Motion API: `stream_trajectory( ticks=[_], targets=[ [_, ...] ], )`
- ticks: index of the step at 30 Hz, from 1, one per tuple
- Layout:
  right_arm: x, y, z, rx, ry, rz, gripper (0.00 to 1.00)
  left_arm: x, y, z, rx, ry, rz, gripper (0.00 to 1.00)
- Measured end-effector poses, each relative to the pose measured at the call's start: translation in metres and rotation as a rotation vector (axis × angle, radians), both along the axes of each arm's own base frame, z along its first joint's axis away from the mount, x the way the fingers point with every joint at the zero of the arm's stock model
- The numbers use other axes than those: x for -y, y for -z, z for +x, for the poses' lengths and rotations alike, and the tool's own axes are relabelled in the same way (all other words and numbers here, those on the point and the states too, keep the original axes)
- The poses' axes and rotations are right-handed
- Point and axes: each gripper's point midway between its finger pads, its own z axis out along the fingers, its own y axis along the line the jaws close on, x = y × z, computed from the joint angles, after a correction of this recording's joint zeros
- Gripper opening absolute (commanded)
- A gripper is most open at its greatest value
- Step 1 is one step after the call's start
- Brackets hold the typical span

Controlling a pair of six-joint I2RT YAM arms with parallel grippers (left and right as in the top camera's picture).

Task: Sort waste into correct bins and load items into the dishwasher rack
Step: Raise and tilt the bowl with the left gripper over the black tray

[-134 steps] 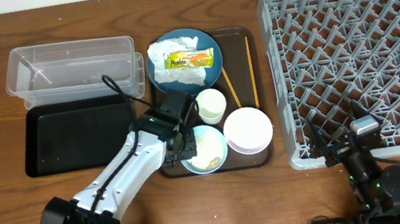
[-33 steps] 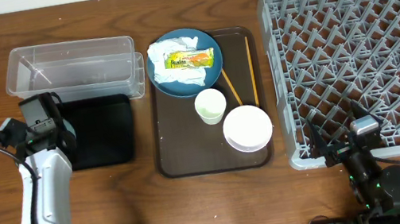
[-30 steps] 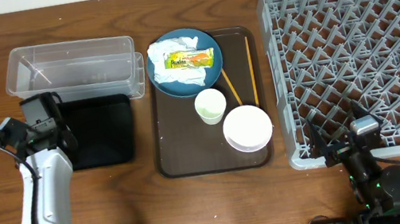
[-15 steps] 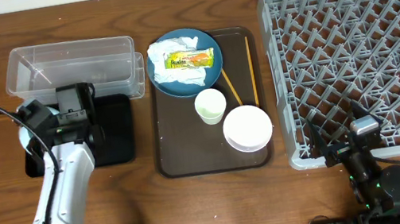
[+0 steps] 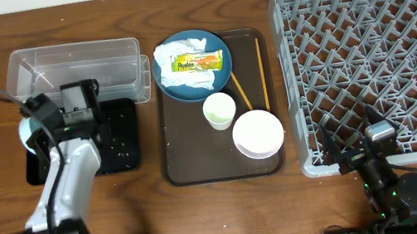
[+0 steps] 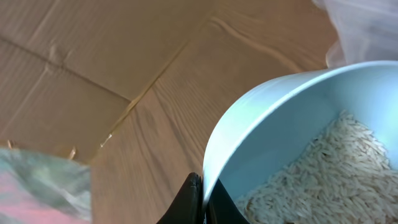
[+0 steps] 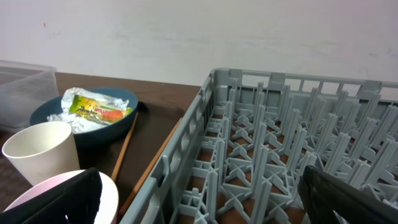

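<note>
Over the shallow black rectangular tray [image 5: 127, 151], the left gripper [image 6: 200, 200] is pinched tight on the rim of the light blue bowl [image 6: 292, 118]. The bowl is at the tray's left edge with whitish rice scraps [image 6: 317, 180] inside. A few pale grains [image 5: 116, 140] dot the tray's right half. Way off to the tray's right, the right gripper [image 5: 353, 153] gapes wide, holding nothing, at the big grey plastic dishwasher rack [image 5: 371, 32].

Table [image 5: 232, 214]: tub [image 5: 92, 68], black tray [image 5: 117, 114], brown tray [image 5: 199, 165], rack [image 5: 291, 78].

Grey rack [image 7: 280, 155] near pale cup [image 7: 37, 152]
</note>
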Motion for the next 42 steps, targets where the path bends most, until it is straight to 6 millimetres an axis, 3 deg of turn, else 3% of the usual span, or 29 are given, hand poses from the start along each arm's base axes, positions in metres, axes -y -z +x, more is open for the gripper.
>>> stream_trajectory(
  ticks=[6, 33, 42],
  targets=[
    [0.000, 0.000, 0.000, 0.000, 0.000, 0.000, 0.99, -0.005, 0.020, -0.001, -0.183, 0.024, 0.061, 0.06],
    [0.000, 0.000, 0.000, 0.000, 0.000, 0.000, 0.99, -0.007, 0.007, 0.007, -0.384, 0.116, 0.170, 0.06],
    [0.000, 0.000, 0.000, 0.000, 0.000, 0.000, 0.99, 0.002, 0.001, 0.017, -0.414, 0.167, 0.209, 0.06]
  ],
)
